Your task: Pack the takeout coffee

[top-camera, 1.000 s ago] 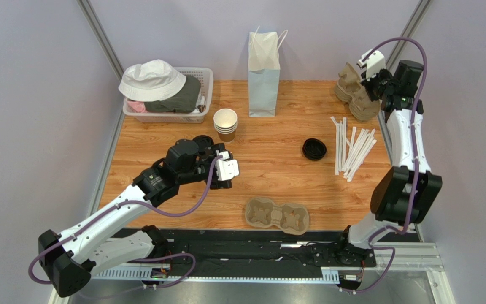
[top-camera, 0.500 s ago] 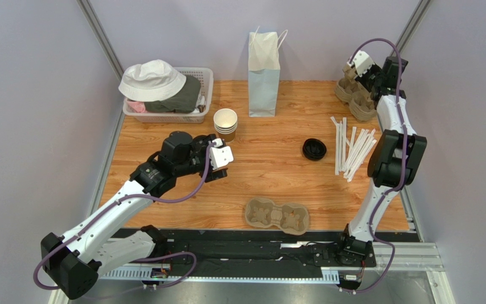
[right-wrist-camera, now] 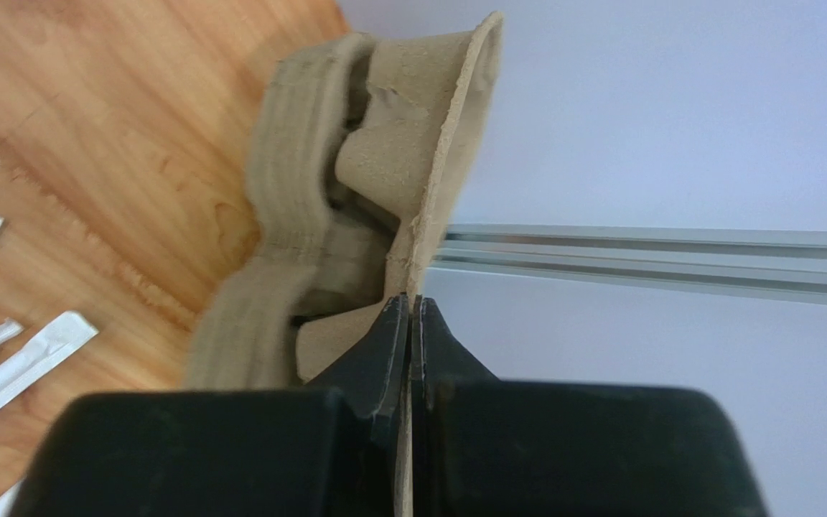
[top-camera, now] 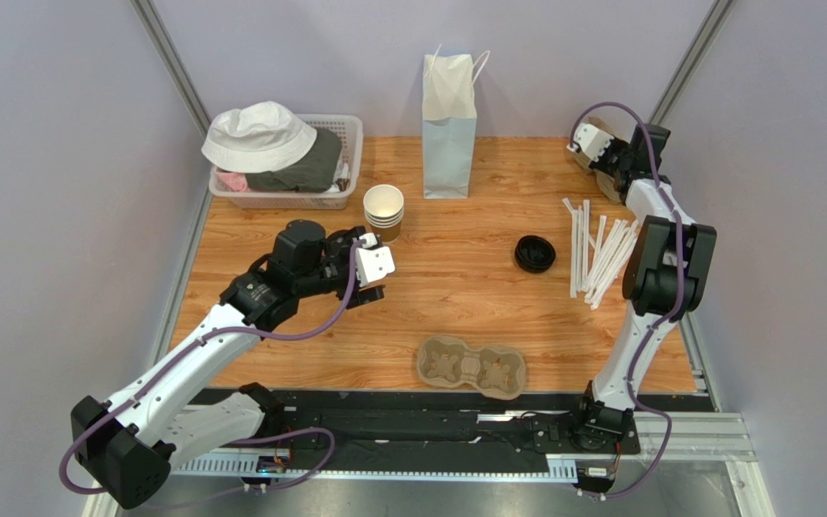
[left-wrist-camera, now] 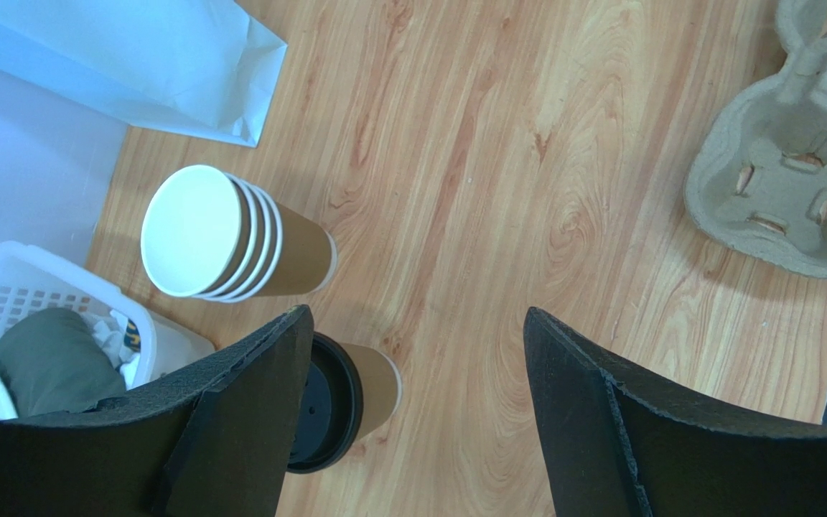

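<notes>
Over the last second the left gripper [left-wrist-camera: 418, 323] has moved away from the arm bases toward the stack of lidless paper cups [top-camera: 384, 208], so that in the top view it now hides the takeout coffee [left-wrist-camera: 355, 390]. The right arm has stretched forward and down, its elbow drawn in over the wrapped straws [top-camera: 599, 253].

The coffee has a brown paper wall and a round black lid. It stands on the wooden table [top-camera: 461, 302] just on the near side of the cup stack. In the left wrist view one finger overlaps part of its lid; contact cannot be determined. The left jaws are spread wide with table and part of the coffee showing between them, and the forearm reaches diagonally across the left half of the table.

The right gripper [right-wrist-camera: 408, 312] is pressed together, pinching the thin rim of a pulp cup carrier [right-wrist-camera: 429, 162].
</notes>
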Tool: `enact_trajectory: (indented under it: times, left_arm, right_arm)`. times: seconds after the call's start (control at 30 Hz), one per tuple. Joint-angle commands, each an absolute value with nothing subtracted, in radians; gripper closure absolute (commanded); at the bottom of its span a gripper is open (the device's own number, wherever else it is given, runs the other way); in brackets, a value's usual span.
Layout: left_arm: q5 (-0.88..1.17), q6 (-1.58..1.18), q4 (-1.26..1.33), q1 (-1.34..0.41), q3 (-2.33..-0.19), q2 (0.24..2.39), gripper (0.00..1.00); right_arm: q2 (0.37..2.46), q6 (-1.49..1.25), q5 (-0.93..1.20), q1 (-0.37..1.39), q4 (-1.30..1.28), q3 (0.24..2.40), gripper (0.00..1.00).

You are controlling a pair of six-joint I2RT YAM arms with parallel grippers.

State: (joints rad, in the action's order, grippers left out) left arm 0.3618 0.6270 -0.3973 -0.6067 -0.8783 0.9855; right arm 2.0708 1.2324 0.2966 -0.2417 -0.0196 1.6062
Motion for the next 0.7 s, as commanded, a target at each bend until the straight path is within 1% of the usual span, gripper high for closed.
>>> enact_trajectory:
  times: [0.0,0.07,0.1,0.17,0.2,0.27,0.33,0.37,0.47,0.53,0.6,0.63,0.67]
  left_arm:
    - [0.391,0.643,-0.397,-0.603,-0.933,0.991,0.20]
    - [0.394,0.641,-0.397,-0.603,-0.942,0.997,0.20]
    - [0.396,0.638,-0.396,-0.603,-0.943,1.000,0.20]
    - [0.400,0.635,-0.397,-0.604,-0.951,1.003,0.20]
    - [0.402,0.634,-0.397,-0.604,-0.954,1.003,0.20]
    - [0.402,0.635,-0.399,-0.604,-0.957,1.000,0.20]
    - [0.397,0.634,-0.400,-0.604,-0.962,1.000,0.20]
    - [0.396,0.632,-0.403,-0.604,-0.963,0.997,0.20]
    - [0.397,0.627,-0.405,-0.604,-0.963,0.989,0.20]
    - [0.397,0.618,-0.402,-0.603,-0.963,0.986,0.20]
    - [0.388,0.604,-0.402,-0.604,-0.969,0.989,0.20]
    - [0.393,0.595,-0.417,-0.604,-0.980,0.991,0.20]
    - [0.397,0.588,-0.423,-0.604,-0.986,0.992,0.20]
  right_arm:
    - [2.016,1.305,0.265,-0.223,0.003,1.566,0.94]
    - [2.006,1.301,0.238,-0.213,0.003,1.559,0.77]
    - [1.993,1.292,0.233,-0.206,0.003,1.552,0.65]
    - [1.976,1.273,0.232,-0.201,0.003,1.555,0.55]
    - [1.968,1.252,0.232,-0.196,-0.035,1.560,0.48]
    - [1.934,1.232,0.230,-0.192,-0.070,1.574,0.41]
    - [1.887,1.209,0.238,-0.184,-0.092,1.575,0.37]
    - [1.872,1.201,0.239,-0.181,-0.115,1.575,0.32]
    - [1.804,1.167,0.255,-0.172,-0.167,1.586,0.27]
    - [1.780,1.114,0.252,-0.172,-0.210,1.611,0.26]
    - [1.749,1.056,0.255,-0.172,-0.309,1.675,0.25]
    - [1.740,0.981,0.283,-0.172,-0.368,1.707,0.26]
    - [1.724,0.945,0.313,-0.170,-0.509,1.780,0.26]
